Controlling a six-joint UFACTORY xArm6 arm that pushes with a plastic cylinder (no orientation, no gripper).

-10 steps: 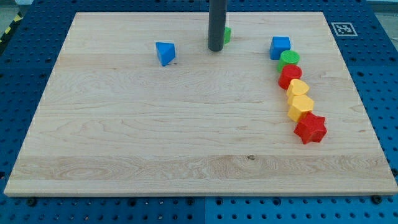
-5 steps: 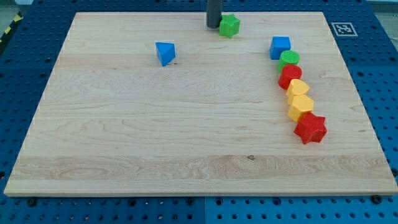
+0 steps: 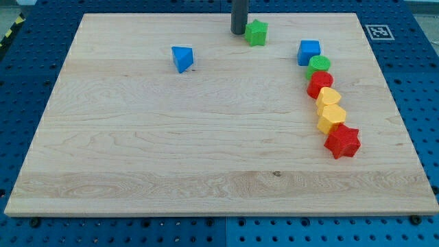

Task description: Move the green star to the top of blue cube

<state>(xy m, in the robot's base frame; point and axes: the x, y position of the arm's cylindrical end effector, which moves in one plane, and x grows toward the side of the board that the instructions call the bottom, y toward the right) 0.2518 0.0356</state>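
On the wooden worktop (image 3: 137, 151) a blue wedge-shaped block (image 3: 182, 58) sits alone at the view's left. My tip (image 3: 238, 32), a plain rod and no grasping tool, touches the green star (image 3: 256, 32) near the top edge. The blue cube (image 3: 309, 51) is further right. Below it curve a green round block (image 3: 319, 65), red block (image 3: 319, 84), two yellow blocks (image 3: 330, 110) and a red star (image 3: 341, 141).
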